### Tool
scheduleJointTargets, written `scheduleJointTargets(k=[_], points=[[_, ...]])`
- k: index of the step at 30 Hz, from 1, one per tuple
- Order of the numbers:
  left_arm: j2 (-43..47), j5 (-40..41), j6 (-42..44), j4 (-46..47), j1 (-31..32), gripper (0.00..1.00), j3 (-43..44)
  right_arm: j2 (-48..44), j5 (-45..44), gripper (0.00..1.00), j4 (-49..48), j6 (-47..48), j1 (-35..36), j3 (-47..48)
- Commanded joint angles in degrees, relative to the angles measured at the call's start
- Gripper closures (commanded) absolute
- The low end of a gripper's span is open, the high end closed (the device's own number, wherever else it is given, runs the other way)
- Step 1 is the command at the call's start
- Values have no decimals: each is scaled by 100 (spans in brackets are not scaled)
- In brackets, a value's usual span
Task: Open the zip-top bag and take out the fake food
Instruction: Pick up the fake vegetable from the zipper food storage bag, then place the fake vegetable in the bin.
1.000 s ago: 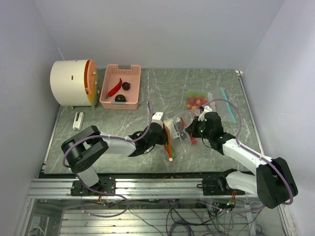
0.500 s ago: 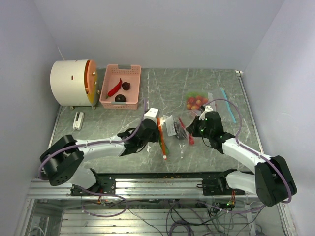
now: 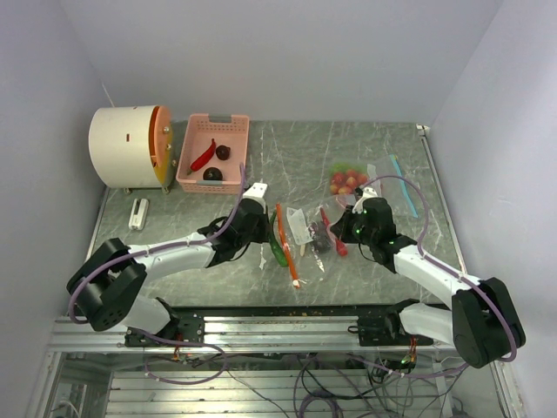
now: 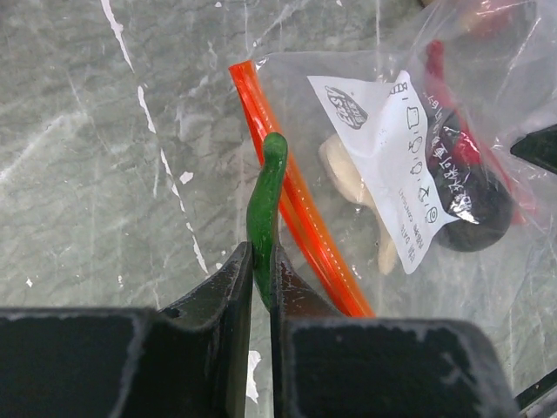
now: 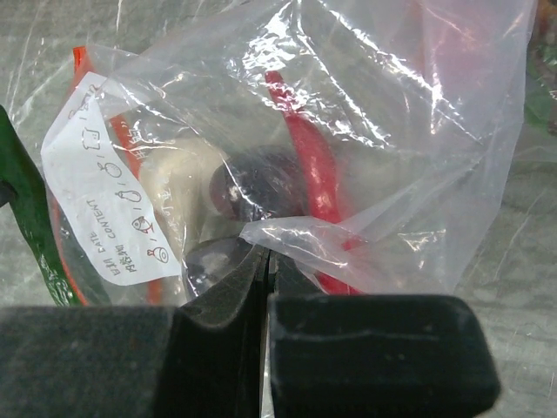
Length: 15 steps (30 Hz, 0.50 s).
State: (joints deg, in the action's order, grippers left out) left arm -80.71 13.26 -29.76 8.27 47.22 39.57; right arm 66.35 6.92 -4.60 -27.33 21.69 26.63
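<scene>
The clear zip-top bag (image 3: pixel 309 233) lies mid-table with its orange zip strip (image 4: pixel 296 209) toward the left. Fake food shows through it: a red chili (image 5: pixel 309 165), a dark purple piece (image 5: pixel 257 187) and a cream piece (image 4: pixel 348 174). My left gripper (image 4: pixel 261 254) (image 3: pixel 268 233) is shut on a long green piece (image 4: pixel 265 200) at the bag's mouth beside the orange strip. Whether that piece is part of the zip or a toy, I cannot tell. On the far side of the bag, my right gripper (image 5: pixel 265 254) (image 3: pixel 341 228) is shut on a fold of the bag's film.
A pink slotted basket (image 3: pixel 211 185) at the back left holds a red chili and two dark pieces. Left of it stands a white drum with an orange face (image 3: pixel 130 146). A second bag of small red and yellow pieces (image 3: pixel 348 180) lies behind my right gripper. A small white object (image 3: pixel 137 213) sits near the left edge.
My left gripper has drawn leftward with the green piece, and the orange strip has followed it only a little. The right gripper has stayed in place on the film.
</scene>
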Motion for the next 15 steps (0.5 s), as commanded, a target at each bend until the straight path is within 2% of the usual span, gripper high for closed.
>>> scheduleJointTargets(k=[1, 9, 15], points=[[32, -231, 152, -27, -248, 81, 148, -83, -112, 100, 56, 85, -42, 42], [68, -198, 458, -358, -965, 81, 775, -42, -74, 100, 47, 104, -42, 79], [-343, -547, 640, -496, -1826, 80, 1419, 45, -48, 100, -20, 196, -51, 36]])
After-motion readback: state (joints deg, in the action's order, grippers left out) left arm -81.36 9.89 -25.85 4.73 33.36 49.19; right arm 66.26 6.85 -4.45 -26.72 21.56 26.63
